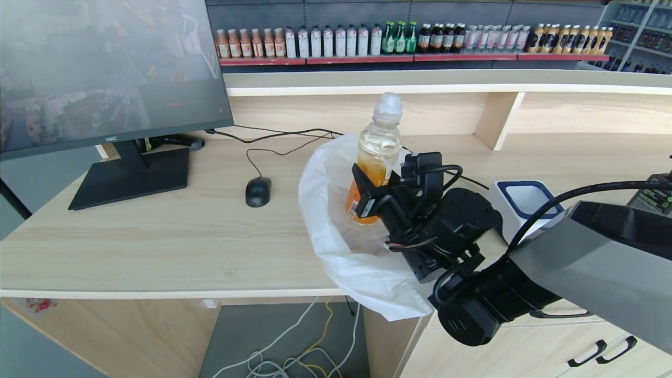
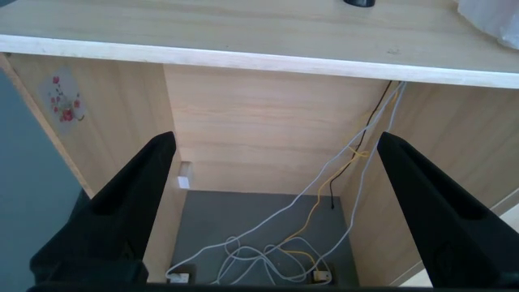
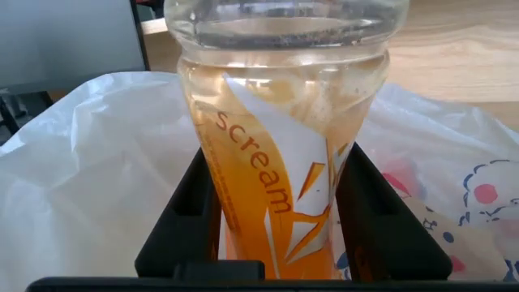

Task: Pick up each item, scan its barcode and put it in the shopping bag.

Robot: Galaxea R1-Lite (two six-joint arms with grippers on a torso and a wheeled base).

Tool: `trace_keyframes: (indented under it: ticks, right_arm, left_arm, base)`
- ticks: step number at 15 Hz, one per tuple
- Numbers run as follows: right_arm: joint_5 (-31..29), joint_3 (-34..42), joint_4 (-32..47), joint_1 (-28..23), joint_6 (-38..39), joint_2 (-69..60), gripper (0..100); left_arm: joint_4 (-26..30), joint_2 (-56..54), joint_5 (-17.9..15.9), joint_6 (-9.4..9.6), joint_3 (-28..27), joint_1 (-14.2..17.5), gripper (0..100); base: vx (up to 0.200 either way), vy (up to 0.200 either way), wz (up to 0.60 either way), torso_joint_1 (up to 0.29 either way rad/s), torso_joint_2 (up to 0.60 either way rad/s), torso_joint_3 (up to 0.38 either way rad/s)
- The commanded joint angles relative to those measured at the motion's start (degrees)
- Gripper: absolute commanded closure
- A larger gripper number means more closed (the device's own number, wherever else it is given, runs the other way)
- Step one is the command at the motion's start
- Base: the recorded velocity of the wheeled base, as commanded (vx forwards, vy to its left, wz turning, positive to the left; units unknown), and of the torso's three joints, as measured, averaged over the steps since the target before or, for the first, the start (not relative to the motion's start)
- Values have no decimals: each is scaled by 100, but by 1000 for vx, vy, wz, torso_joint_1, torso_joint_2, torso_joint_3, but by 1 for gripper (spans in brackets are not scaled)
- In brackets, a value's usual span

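While the right gripper (image 1: pixel 374 193) clamps flat black fingers (image 1: pixel 363 181) on a clear plastic bottle (image 1: pixel 379 152) with an orange label, the bottle stands upright at centre frame, at the mouth of the crinkled white bag (image 1: pixel 336 236); the left gripper (image 2: pixel 276 144) gapes wide.

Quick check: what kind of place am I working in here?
Most likely a shop checkout. Shelves of bottled drinks line the back wall, a barcode scanner sits on the wooden counter near a monitor, and the right gripper holds a drink bottle at a white shopping bag.
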Motion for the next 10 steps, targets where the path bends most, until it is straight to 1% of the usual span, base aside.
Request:
trace_keyframes:
  ticks: [1,9,10]
  right_arm:
    - [-6,16,34,-26,0,141,100]
    - [-6,86,34,-26,0,158,100]
    - [-6,86,34,-26,0,158,0]
  left_arm:
    - [0,-2,7,-2,1,0,0]
    - [0,6,-1,-2,1,0,0]
    - [0,-2,-1,-2,1,0,0]
  base:
    - [0,0,0,0,0,0]
    - [0,0,0,0,0,0]
    - [0,0,0,0,0,0]
